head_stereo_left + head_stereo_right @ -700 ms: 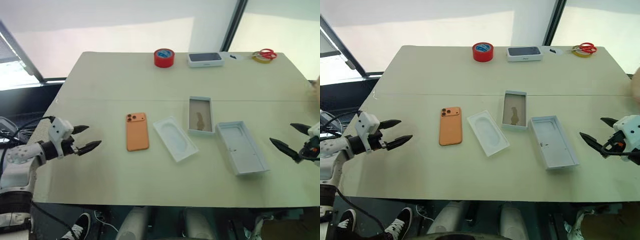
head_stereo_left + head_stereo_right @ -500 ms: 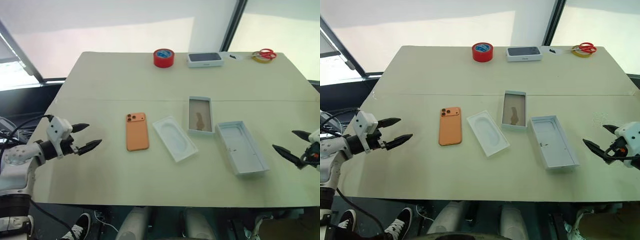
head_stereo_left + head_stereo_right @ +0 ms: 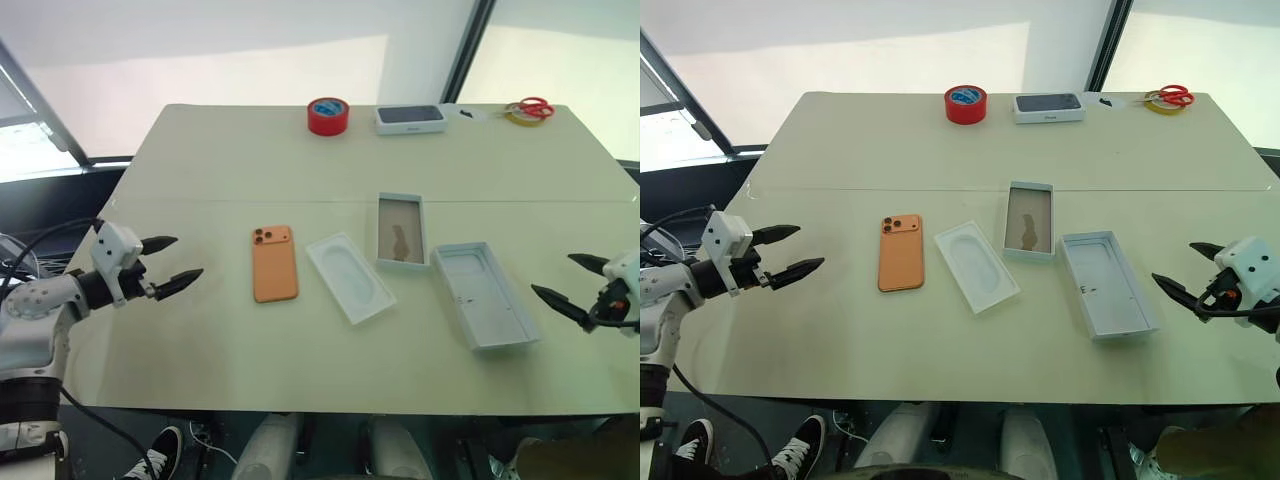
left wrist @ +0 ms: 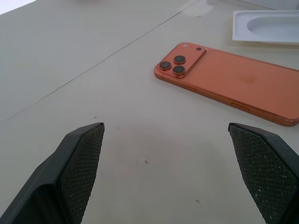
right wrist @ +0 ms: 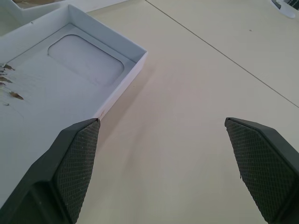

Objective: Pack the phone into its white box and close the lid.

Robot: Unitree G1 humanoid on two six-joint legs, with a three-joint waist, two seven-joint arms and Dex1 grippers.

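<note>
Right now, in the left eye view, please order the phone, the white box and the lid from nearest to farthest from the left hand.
1. The phone, lying just beyond the open left hand, toward the table's middle.
2. The white box, past the middle.
3. The lid, farthest, on the right side.

On the table (image 3: 200, 330), mid-frame from left to right, lie the phone (image 3: 274, 262), tray (image 3: 350, 277), box (image 3: 402, 231) and lid (image 3: 484, 294); my grippers flank them.
</note>
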